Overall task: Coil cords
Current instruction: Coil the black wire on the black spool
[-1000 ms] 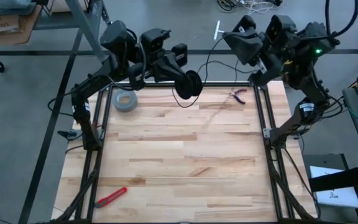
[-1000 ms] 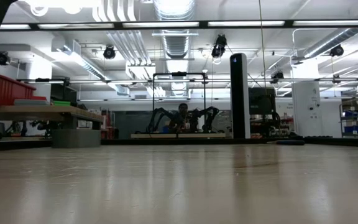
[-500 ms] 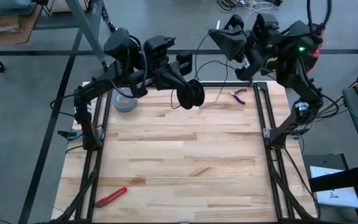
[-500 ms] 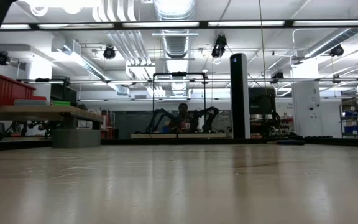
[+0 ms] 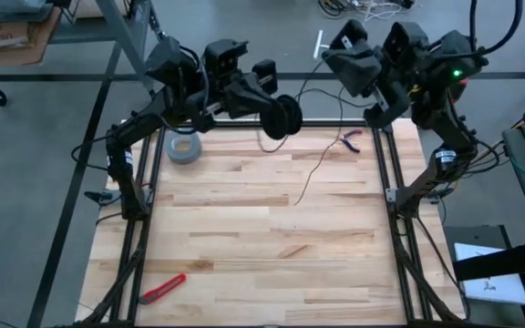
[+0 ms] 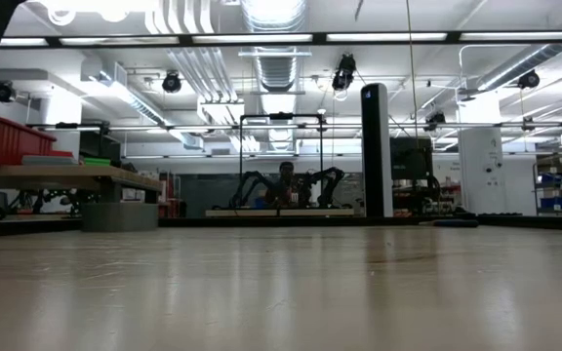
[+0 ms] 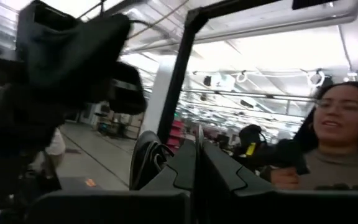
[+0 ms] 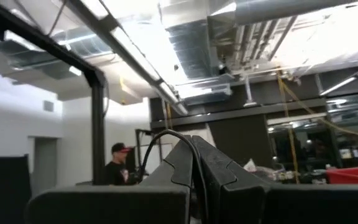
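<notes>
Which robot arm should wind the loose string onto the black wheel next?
Probably the right gripper: it already pinches the cord, while the left gripper is busy holding the reel.

a grey ring-shaped tape roll [image 5: 182,148] lies flat at the light wooden table's [image 5: 262,246] far left corner, purple-handled pliers [image 5: 349,138] far right, a red utility knife [image 5: 162,289] near left.

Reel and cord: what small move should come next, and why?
Probably another wrap around the reel, held by the left gripper. The cord, pinched in the right gripper, runs to the reel, and a loose tail trails over the table.
</notes>
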Action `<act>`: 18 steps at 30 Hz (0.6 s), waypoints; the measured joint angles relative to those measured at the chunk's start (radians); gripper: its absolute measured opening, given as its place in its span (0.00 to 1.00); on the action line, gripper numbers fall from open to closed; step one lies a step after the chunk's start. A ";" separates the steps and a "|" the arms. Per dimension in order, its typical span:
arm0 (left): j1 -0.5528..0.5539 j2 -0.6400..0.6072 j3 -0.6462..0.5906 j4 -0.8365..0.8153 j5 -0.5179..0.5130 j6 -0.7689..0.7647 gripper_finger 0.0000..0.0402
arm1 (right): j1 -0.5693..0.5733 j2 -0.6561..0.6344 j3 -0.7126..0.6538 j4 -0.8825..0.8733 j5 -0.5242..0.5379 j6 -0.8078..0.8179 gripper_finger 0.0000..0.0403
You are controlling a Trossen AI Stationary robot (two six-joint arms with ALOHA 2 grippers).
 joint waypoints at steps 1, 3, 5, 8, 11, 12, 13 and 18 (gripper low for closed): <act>0.000 0.001 0.000 0.002 -0.006 0.000 0.02 | 0.001 0.000 0.000 -0.003 -0.003 0.000 0.00; -0.001 0.001 0.000 0.008 -0.007 -0.006 0.02 | 0.002 0.000 0.000 -0.009 -0.005 0.000 0.00; -0.002 -0.001 0.000 0.041 0.025 -0.033 0.02 | 0.001 0.000 0.000 -0.006 -0.002 -0.001 0.00; -0.011 -0.003 0.000 0.105 0.093 -0.103 0.02 | 0.001 -0.003 0.000 0.001 0.000 0.000 0.00; -0.014 -0.007 0.000 0.108 0.097 -0.117 0.02 | 0.001 -0.002 0.000 0.003 0.000 0.007 0.00; -0.014 -0.007 0.001 0.101 0.093 -0.117 0.02 | 0.004 -0.001 0.000 0.003 0.001 0.007 0.00; -0.014 -0.007 0.001 0.089 0.088 -0.116 0.02 | 0.009 0.004 0.000 0.005 0.002 0.007 0.00; -0.012 0.003 0.000 0.026 0.090 -0.109 0.02 | 0.017 0.017 -0.001 -0.001 0.020 0.006 0.00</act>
